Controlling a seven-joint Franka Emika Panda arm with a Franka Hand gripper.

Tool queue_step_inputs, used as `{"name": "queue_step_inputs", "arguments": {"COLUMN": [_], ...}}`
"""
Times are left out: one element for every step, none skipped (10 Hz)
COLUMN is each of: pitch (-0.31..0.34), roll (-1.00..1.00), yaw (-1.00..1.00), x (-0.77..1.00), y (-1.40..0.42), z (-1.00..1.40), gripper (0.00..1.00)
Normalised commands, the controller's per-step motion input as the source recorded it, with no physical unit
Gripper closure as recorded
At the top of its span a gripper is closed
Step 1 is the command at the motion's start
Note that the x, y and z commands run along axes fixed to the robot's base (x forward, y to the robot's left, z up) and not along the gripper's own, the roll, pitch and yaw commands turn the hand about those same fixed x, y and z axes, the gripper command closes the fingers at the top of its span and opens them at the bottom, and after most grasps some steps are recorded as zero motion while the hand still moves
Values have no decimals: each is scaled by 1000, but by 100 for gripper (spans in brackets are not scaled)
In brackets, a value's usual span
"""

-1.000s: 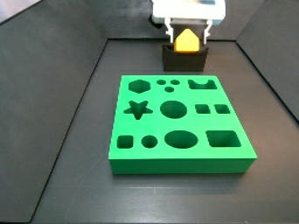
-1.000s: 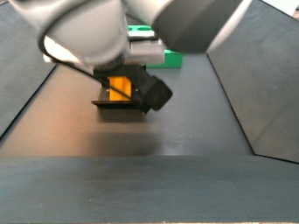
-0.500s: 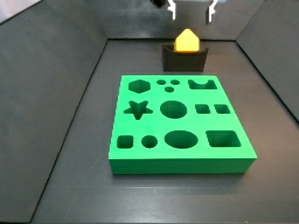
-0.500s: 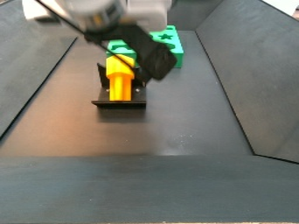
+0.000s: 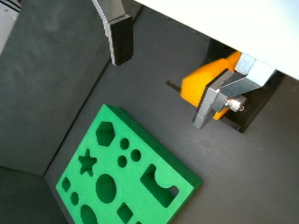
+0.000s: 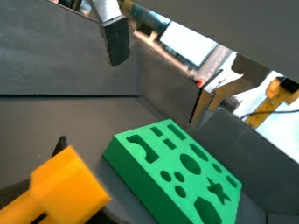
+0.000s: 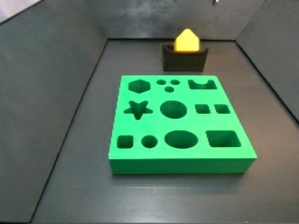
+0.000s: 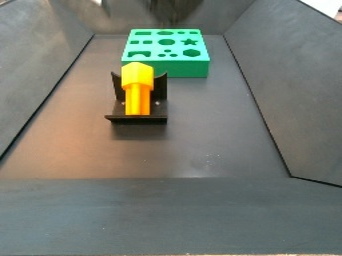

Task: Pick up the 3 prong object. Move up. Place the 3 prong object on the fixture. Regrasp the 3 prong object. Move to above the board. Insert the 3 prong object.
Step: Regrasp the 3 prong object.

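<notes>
3 prong object (image 8: 138, 85) on fixture (image 8: 136, 117); pincer (image 5: 163, 74) wide, empty, above; board (image 7: 181, 122) nearby.

Gripper (image 5: 163, 74): high above the floor, jaws spread wide with nothing between them.
Fixture (image 7: 184, 59): stands just behind the board's far edge; the yellow piece (image 7: 186, 39) rests in its notch, open air all round its top.
Board (image 7: 179, 122): fills the middle floor, nothing on its top.
Floor (image 8: 201, 140): bare dark strips flank fixture and board in both side views.
Walls (image 7: 70, 70): slope in on both sides.

Orange-yellow 3 prong object (image 8: 138, 85), dark fixture (image 8: 138, 117), green board (image 7: 181, 122).
</notes>
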Motion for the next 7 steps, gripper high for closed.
{"name": "queue_step_inputs", "arguments": {"pitch": [23, 23, 26, 25, 19, 14, 8], "roll": [1000, 1000, 1000, 1000, 1000, 1000, 1000], "yaw": [3, 4, 4, 4, 4, 5, 6], "x": [-68, -39, -12, -10, -17, -24, -28], "y": [-246, -135, -40, -38, -41, -33, -27], "z": [91, 46, 47, 25, 10, 10, -2], "gripper": [0, 0, 0, 0, 0, 0, 0]}}
